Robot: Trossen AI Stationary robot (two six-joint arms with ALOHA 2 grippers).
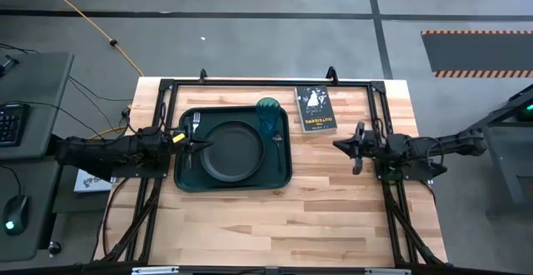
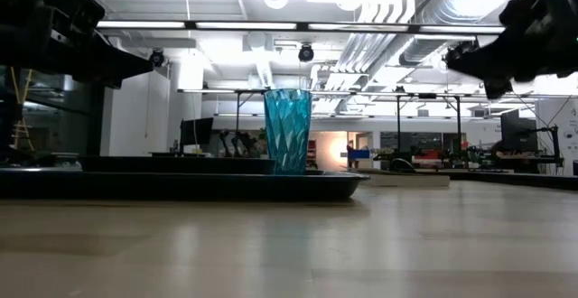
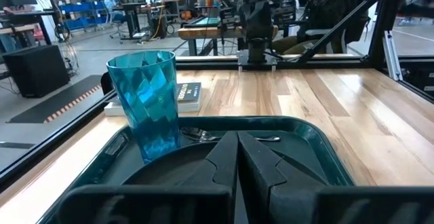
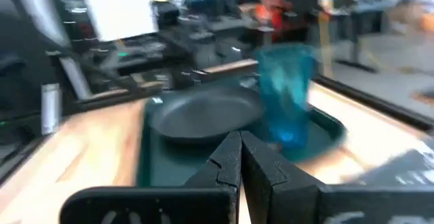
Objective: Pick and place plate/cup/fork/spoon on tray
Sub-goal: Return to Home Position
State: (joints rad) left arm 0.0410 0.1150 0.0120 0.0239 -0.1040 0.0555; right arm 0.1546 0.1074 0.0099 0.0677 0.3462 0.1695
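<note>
The dark green tray lies on the table's left half. On it rests the black plate, in the middle. The teal cup stands upright in the tray's far right corner and also shows in the low view. The dark spoon lies along the tray's right side. The fork's silver tines show at the tray's far left; its handle is hidden under my left arm. My left gripper is shut and empty, above the plate's left rim. My right gripper is shut and empty, raised to the right of the tray.
A small black book lies flat on the table just right of the cup. A black frame runs along the far and side edges. Bare wood lies between the tray and the near edge.
</note>
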